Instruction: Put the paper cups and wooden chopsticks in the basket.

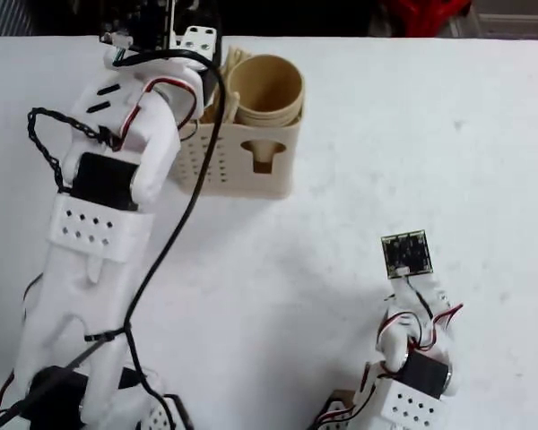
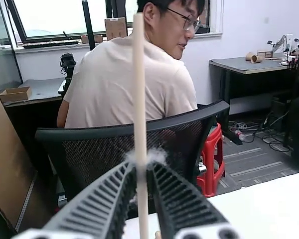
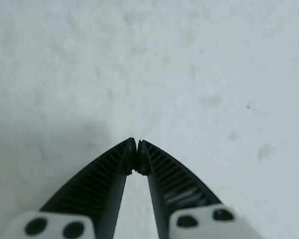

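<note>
A cream basket (image 1: 251,157) stands at the back of the white table, with stacked paper cups (image 1: 267,88) upright inside it. Wooden chopsticks (image 1: 230,64) stick up from the basket beside the cups. My left arm (image 1: 117,179) stretches over the table to the basket's back left corner. In the left wrist view, my left gripper (image 2: 139,169) is shut on one wooden chopstick (image 2: 138,89), which stands upright between the fingers. My right arm (image 1: 412,358) sits at the front right. Its gripper (image 3: 136,147) is shut on nothing, just above the bare table.
The white table (image 1: 412,143) stretches wide to the right of the basket and in front of it. A black cable (image 1: 175,233) hangs along the left arm. Beyond the table's back edge stand a black mesh chair (image 2: 139,144) and a red stool (image 2: 214,159).
</note>
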Action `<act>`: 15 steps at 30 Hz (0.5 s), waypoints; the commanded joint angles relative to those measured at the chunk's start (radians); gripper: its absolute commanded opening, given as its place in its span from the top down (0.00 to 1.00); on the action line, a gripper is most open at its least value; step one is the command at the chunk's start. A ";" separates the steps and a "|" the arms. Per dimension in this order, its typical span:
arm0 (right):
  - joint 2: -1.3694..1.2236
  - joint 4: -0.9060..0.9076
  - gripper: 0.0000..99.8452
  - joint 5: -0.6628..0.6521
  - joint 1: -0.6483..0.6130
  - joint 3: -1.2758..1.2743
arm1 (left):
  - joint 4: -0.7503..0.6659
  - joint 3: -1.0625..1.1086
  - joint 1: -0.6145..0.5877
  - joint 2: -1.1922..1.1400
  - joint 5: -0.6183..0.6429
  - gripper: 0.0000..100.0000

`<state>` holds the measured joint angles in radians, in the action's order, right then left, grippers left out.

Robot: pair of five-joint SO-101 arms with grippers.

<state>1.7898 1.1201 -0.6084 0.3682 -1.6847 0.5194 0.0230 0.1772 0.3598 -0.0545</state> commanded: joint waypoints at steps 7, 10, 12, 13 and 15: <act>0.012 -0.013 0.98 -0.002 0.008 -0.006 | 0.034 -0.025 -0.008 0.008 0.003 0.88; 0.012 -0.013 0.98 -0.002 0.008 -0.006 | 0.034 -0.018 -0.018 0.008 0.003 0.88; 0.012 -0.013 0.98 -0.002 0.008 -0.006 | 0.058 -0.021 -0.018 0.008 0.003 0.88; 0.012 -0.013 0.98 -0.002 0.008 -0.006 | 0.081 -0.025 -0.018 0.008 0.003 0.88; 0.012 -0.013 0.98 -0.002 0.008 -0.006 | 0.127 -0.026 -0.018 0.015 0.003 0.88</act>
<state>1.7898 1.1201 -0.6084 0.3682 -1.6847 0.5792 0.0230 0.1772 0.3598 -0.0545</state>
